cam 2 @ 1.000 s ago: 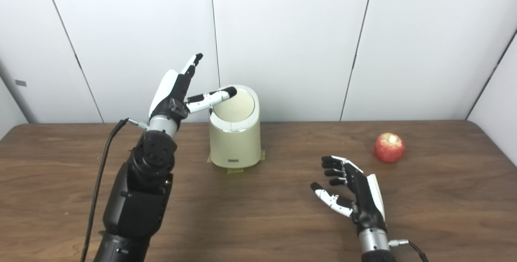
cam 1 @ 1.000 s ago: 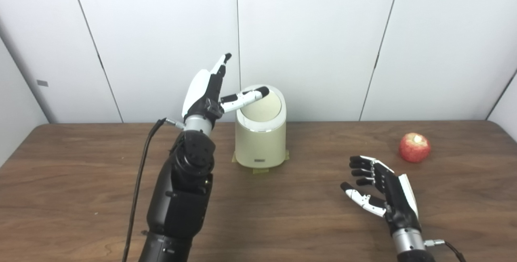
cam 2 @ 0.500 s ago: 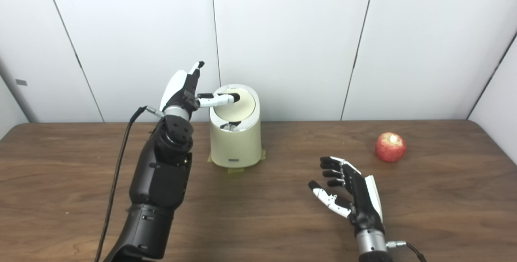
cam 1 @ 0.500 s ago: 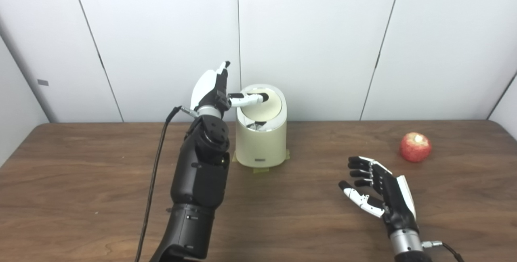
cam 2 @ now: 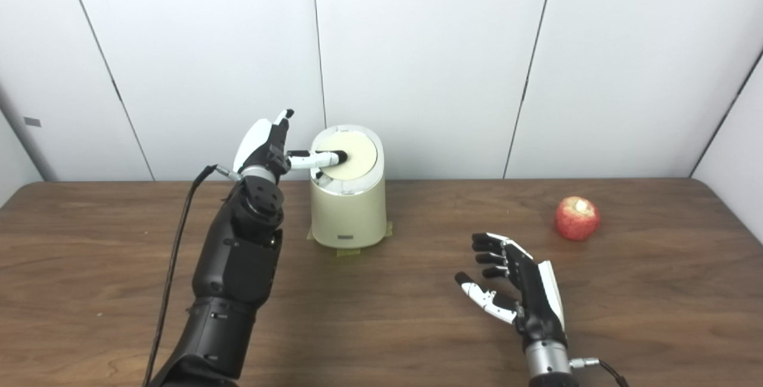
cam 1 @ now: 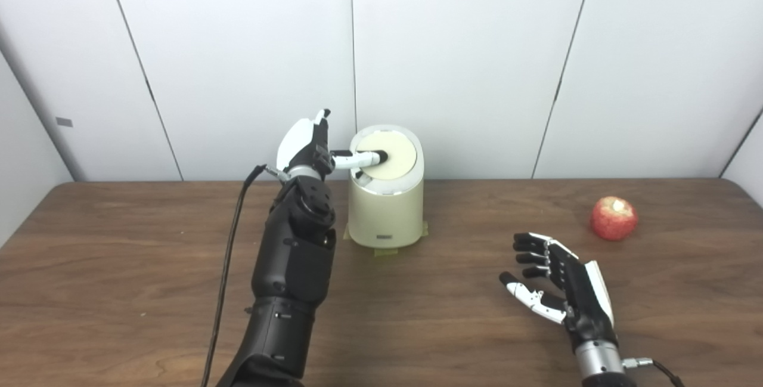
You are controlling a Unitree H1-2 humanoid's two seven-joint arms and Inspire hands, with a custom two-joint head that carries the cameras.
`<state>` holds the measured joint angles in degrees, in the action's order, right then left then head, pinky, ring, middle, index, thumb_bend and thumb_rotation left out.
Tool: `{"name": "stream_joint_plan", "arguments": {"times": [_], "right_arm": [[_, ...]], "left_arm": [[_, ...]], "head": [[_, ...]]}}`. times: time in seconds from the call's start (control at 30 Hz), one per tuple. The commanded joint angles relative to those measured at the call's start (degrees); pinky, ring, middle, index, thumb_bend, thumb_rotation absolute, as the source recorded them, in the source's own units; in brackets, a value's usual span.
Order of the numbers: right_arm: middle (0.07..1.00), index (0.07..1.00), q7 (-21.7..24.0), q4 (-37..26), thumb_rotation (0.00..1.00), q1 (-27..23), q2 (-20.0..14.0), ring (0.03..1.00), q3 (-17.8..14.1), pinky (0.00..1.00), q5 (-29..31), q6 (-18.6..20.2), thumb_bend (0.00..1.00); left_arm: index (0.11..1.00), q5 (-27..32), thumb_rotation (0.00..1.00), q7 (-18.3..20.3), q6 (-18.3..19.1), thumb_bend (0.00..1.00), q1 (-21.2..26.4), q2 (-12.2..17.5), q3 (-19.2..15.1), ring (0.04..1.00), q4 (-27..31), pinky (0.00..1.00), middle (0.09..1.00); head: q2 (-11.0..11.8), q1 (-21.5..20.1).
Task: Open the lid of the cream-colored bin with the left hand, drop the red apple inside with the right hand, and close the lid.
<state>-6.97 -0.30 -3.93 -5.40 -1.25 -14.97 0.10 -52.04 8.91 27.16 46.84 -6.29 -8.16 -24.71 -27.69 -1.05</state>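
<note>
The cream-colored bin point(cam 1: 386, 211) stands at the back middle of the table against the wall. Its round lid point(cam 1: 393, 157) lies flush in the rim, with a small dark reflection showing at its front left edge. My left hand point(cam 1: 310, 147) is raised beside the bin's upper left, fingers apart and pointing up, its thumb pressing down on the lid's left part. The red apple point(cam 1: 612, 217), with a pale bitten spot on top, sits on the table at the right. My right hand point(cam 1: 560, 282) rests open, palm leftward, well to the front left of the apple and apart from it.
The brown wooden table point(cam 1: 119, 268) stretches to the left and front of the bin. White wall panels point(cam 1: 465, 53) stand right behind the bin. A black cable point(cam 1: 229, 244) hangs from my left wrist. Yellow tape point(cam 1: 384, 250) shows under the bin's base.
My left hand has dropped lower and reached farther onto the bin, and its thumb has come down over the lid's left side. The right hand and apple stayed still.
</note>
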Motion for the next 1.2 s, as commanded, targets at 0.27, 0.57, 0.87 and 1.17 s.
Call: {"name": "stream_joint_plan", "arguments": {"times": [0.27, 0.57, 0.87, 1.17], "right_arm": [[0.709, 0.696, -0.86, -1.32, 0.08, -0.80, 0.49, 0.683, 0.30, 0.60, -1.05, -0.53, 0.25], [0.716, 0.699, -0.37, -2.06, 0.11, -0.79, 0.56, 0.694, 0.57, 0.60, -1.67, 1.41, 0.26], [0.721, 0.707, -0.01, -2.41, 0.09, -0.76, 0.54, 0.695, 0.70, 0.60, -1.32, 2.36, 0.27], [0.711, 0.704, -0.28, -2.43, 0.10, -0.81, 0.68, 0.687, 0.84, 0.59, -1.92, 2.85, 0.27]], "left_arm": [[1.000, -6.76, 0.11, 2.30, -0.24, 0.97, 3.22, -0.77, 0.90, 1.000, -1.30, 1.00, 1.000], [1.000, -16.02, 0.04, 8.88, -0.25, 0.98, 0.73, 2.99, 10.52, 1.000, 1.23, 1.00, 1.000], [1.000, -20.19, 0.00, 11.75, -0.25, 0.98, -0.46, 6.38, 15.43, 1.000, 0.28, 1.00, 1.000], [1.000, -5.91, 0.97, 2.05, -0.31, 0.72, -2.42, 4.27, 8.83, 1.000, 4.38, 1.00, 1.000]], "head": [[0.01, -0.39], [-0.29, -0.82], [-0.16, -0.90], [0.00, -1.36]]}}
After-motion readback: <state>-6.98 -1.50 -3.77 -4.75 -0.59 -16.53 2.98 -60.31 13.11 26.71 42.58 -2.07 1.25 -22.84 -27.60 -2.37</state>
